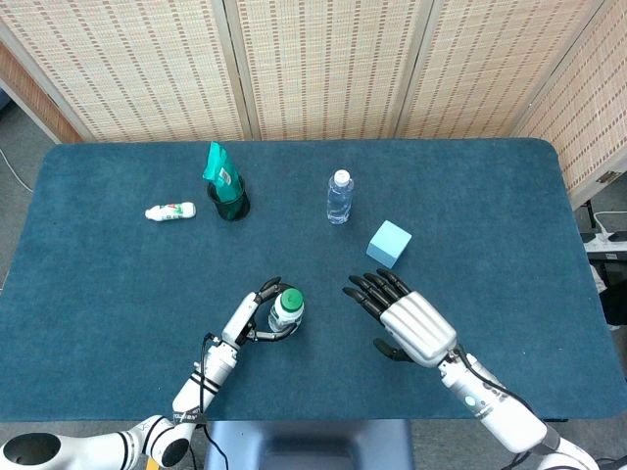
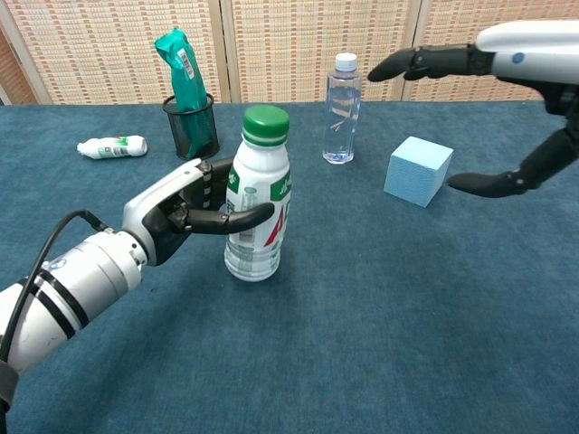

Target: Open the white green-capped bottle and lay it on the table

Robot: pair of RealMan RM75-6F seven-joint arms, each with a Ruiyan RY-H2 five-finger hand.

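The white green-capped bottle (image 1: 286, 309) (image 2: 257, 201) stands upright, its green cap on, held just above or on the blue table near the front centre. My left hand (image 1: 257, 315) (image 2: 185, 209) grips its body from the left side. My right hand (image 1: 404, 322) (image 2: 493, 86) hovers open to the right of the bottle, fingers spread and pointing toward it, a short gap away and higher than the cap.
A light blue cube (image 1: 389, 243) (image 2: 418, 170) lies beyond my right hand. A clear water bottle (image 1: 339, 197) (image 2: 341, 108) stands further back. A black cup with a green pouch (image 1: 226, 186) (image 2: 188, 99) and a small lying white bottle (image 1: 170, 211) (image 2: 112, 146) sit at back left.
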